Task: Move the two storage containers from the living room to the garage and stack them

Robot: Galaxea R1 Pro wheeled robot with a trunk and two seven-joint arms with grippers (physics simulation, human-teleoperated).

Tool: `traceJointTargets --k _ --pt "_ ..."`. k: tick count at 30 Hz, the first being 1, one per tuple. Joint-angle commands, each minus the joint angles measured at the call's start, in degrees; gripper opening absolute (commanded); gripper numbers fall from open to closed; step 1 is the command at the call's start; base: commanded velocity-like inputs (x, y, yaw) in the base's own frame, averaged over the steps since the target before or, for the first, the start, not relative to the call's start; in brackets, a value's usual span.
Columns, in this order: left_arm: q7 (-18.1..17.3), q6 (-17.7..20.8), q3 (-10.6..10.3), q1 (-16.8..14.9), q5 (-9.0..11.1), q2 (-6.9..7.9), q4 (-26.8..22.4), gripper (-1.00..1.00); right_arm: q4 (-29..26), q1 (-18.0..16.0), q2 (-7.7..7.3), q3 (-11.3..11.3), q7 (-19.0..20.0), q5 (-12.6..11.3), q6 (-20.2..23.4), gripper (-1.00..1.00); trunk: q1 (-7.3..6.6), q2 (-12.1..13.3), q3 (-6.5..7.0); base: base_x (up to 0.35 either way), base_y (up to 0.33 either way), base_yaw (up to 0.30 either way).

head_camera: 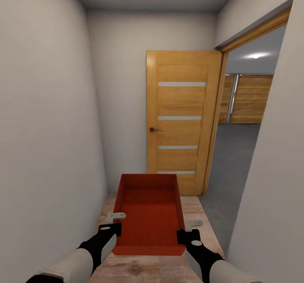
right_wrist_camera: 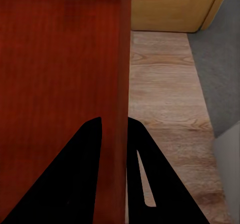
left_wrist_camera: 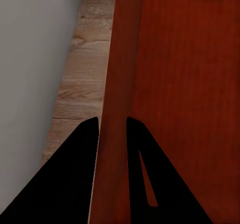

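Observation:
One orange-red storage container [head_camera: 147, 215], open-topped and empty, hangs level in front of me over a light wood plank floor [head_camera: 202, 215]. My left gripper [head_camera: 110, 229] is shut on its left side wall [left_wrist_camera: 116, 73], one finger on each side [left_wrist_camera: 112, 121]. On the opposite side wall [right_wrist_camera: 122, 58] my right gripper [head_camera: 188, 235] is shut the same way [right_wrist_camera: 114, 120]. Through a doorway at the right lies the dark grey floor [head_camera: 230, 169] of the garage.
I am in a narrow corridor with a white wall close on the left [head_camera: 46, 127] and another on the right [head_camera: 274, 198]. A light wooden door [head_camera: 181, 118] with four frosted strips stands open ahead, beside the doorway. Wood panelling [head_camera: 249, 99] shows far beyond.

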Motion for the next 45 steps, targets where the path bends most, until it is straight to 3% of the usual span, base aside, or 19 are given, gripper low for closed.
traceJointTargets --k 1,22,29,45 --pt "1.34 -1.21 0.63 -0.01 -1.06 2.73 -0.29 -1.0 0.09 -0.01 0.01 -1.25 0.19 -0.51 -0.02 -1.0 0.05 -0.04 -0.02 0.323 0.0 0.0" --pt "1.41 -1.21 0.64 -0.01 -0.74 3.15 -0.71 -1.0 0.09 -0.01 -0.07 -1.26 0.19 -0.54 -0.08 -1.0 0.05 -0.04 -0.02 0.315 0.029 0.0" --pt "1.38 -1.27 0.58 -0.01 1.56 3.16 -0.97 -1.0 0.09 -0.01 0.01 -1.25 0.19 -0.54 -0.01 -1.0 0.05 -0.04 -0.02 0.055 0.019 -0.165" --pt "1.34 -1.29 0.45 -0.01 1.87 3.16 -0.8 -1.0 0.09 -0.01 0.01 -1.25 0.19 -0.54 0.24 -1.0 0.05 -0.04 -0.02 0.002 0.001 -0.279"
